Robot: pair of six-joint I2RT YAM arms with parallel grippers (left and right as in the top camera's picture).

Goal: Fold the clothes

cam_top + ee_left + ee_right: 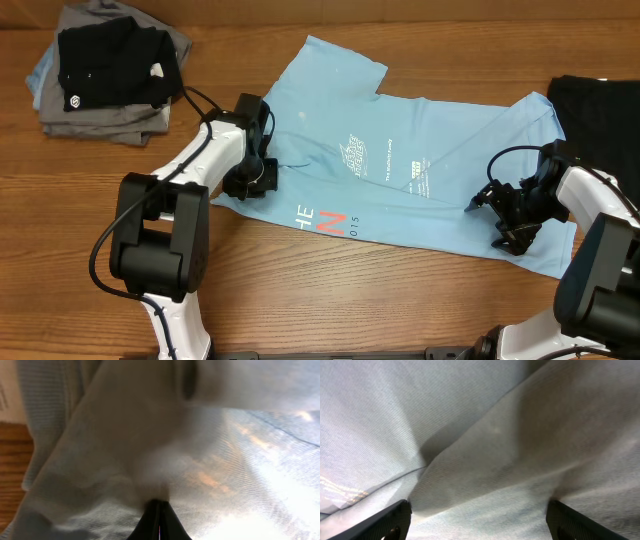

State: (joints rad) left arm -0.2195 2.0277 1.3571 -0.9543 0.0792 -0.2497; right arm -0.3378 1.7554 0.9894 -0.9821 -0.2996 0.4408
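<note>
Wooden table, grey garments stacked far left, black shirt on top, black cloth at right edge

On the light blue T-shirt, the lettering near its lower edge reads "HE" in white, then a red-orange "N", then small dark "015". The white emblem print at the T-shirt's middle is too small to read. Left of the T-shirt, a black shirt has a round logo without readable letters.

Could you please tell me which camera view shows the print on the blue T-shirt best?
The overhead view: the whole T-shirt lies spread out there, with its white print and red mark in sight. The left wrist view shows only plain fabric close up, and the right wrist view much the same, with just a bit of print at its left edge.
</note>
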